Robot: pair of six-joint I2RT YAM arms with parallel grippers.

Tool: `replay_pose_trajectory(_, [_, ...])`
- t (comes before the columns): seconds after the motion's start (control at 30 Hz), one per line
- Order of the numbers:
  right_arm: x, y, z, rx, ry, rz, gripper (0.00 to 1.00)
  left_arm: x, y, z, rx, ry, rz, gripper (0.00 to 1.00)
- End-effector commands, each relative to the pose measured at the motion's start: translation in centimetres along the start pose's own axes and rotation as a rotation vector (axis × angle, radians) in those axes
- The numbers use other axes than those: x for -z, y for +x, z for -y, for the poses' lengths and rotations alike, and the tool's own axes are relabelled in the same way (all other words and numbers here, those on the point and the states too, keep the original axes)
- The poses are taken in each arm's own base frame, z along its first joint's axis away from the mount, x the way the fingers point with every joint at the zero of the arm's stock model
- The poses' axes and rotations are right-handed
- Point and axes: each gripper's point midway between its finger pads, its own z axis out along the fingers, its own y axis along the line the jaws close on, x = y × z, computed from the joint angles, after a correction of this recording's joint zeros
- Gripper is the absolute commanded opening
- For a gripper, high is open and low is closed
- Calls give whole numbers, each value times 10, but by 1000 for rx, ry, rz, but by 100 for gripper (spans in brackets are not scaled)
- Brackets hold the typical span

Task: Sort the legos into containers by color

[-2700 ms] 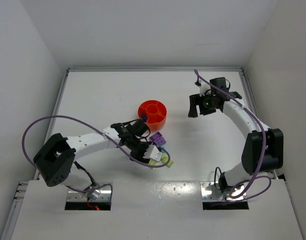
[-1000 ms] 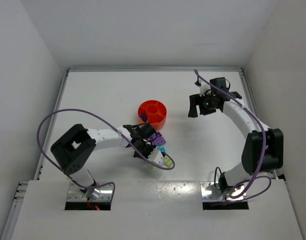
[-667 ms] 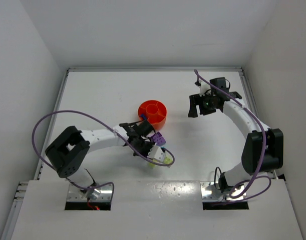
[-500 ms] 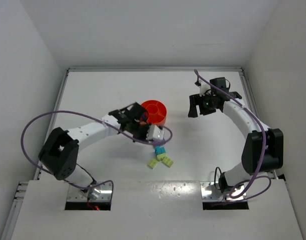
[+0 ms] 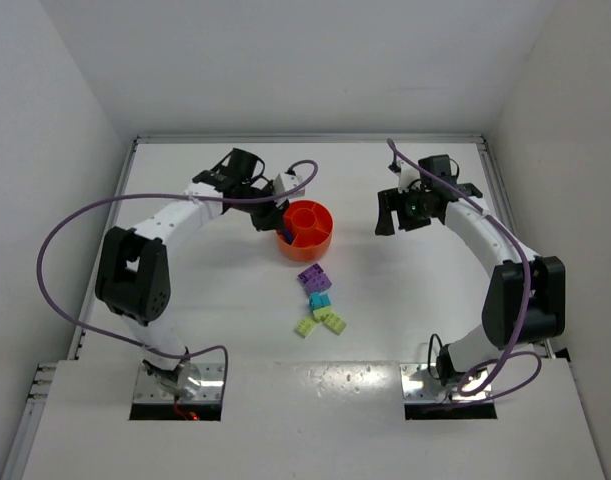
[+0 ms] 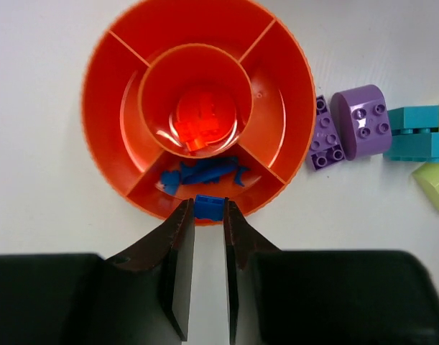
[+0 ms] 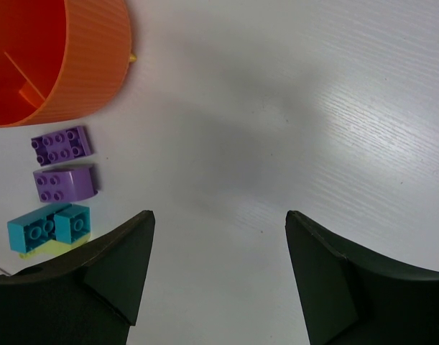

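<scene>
The round orange bowl [image 5: 320,238] stands mid-table. In the left wrist view the bowl [image 6: 291,86] holds several blue bricks [image 6: 205,172] in its near section and an orange brick [image 6: 203,121] in the centre well. My left gripper [image 6: 208,208] is shut on a small blue brick [image 6: 208,206] right over the bowl's near rim. From above, that gripper [image 5: 270,210] sits at the bowl's left side. Two purple bricks [image 5: 314,277], a teal one [image 5: 319,298] and yellow-green ones [image 5: 325,320] lie on the table below the bowl. My right gripper [image 5: 400,215] is open and empty, to the right of the bowl.
The right wrist view shows the bowl's wall [image 7: 82,65], the purple bricks [image 7: 61,146] and the teal brick [image 7: 50,225] to its left, with bare white table under the right gripper [image 7: 219,214]. White walls enclose the table on three sides.
My left gripper has left the brick cluster and swung up to the bowl's left side with a blue brick in it. The loose bricks now lie uncovered. The right arm has not moved.
</scene>
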Motion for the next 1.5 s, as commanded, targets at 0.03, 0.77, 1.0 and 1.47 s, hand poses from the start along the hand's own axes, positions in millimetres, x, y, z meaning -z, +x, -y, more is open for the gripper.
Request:
replay_pose_trajectory(0.03, [3, -9, -3, 18, -4, 24, 74, -1, -10, 2, 42, 35, 31, 23])
replay_pose_trajectory(0.77, [7, -8, -8, 31, -25, 35, 74, -14, -10, -14, 37, 33, 18, 49])
replay_pose_trajectory(1.0, [7, 5, -33, 56, -133, 35, 72, 38, -51, -21, 63, -72, 161, 50])
replay_pose_trajectory(1.47, [-24, 46, -164, 361, -342, -122, 69, 140, -23, -20, 444, -425, 285, 60])
